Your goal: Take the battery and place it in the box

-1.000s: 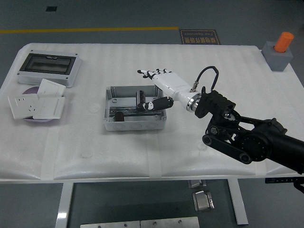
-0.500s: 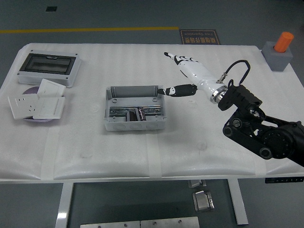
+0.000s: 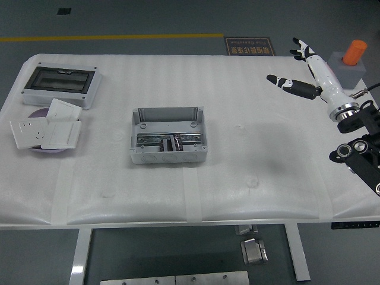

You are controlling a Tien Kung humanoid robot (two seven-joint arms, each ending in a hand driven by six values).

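The white table [image 3: 237, 172] has a soft, bumpy white cover on it. Near the middle sits a grey metal box [image 3: 169, 136] with its top open. The battery [image 3: 176, 144] lies inside the box, a small dark thing near the middle of the box floor. Nothing is touching it.

The right hand [image 3: 309, 68] is white with black fingertips. It is up in the air at the far right side of the table, well apart from the box. Its fingers [image 3: 300, 48] are spread out and loose, and its thumb [image 3: 285, 84] sticks out to the left. The hand holds nothing. Its black arm [image 3: 359, 148] comes in from the right edge of the picture.

Just behind the hand, at the far right corner of the table, stands a grey block [image 3: 348, 67] with an orange cylinder [image 3: 355, 52] sticking up out of it.

At the far left corner of the table lies a grey case with a dark see-through lid [image 3: 60, 85]. Near it, closer to the front, are some white wall socket plates [image 3: 46, 129], piled on a purple round dish [image 3: 37, 114]. They are well apart from the box.

Under the table, a metal foot [image 3: 253, 249] rests on the grey floor.
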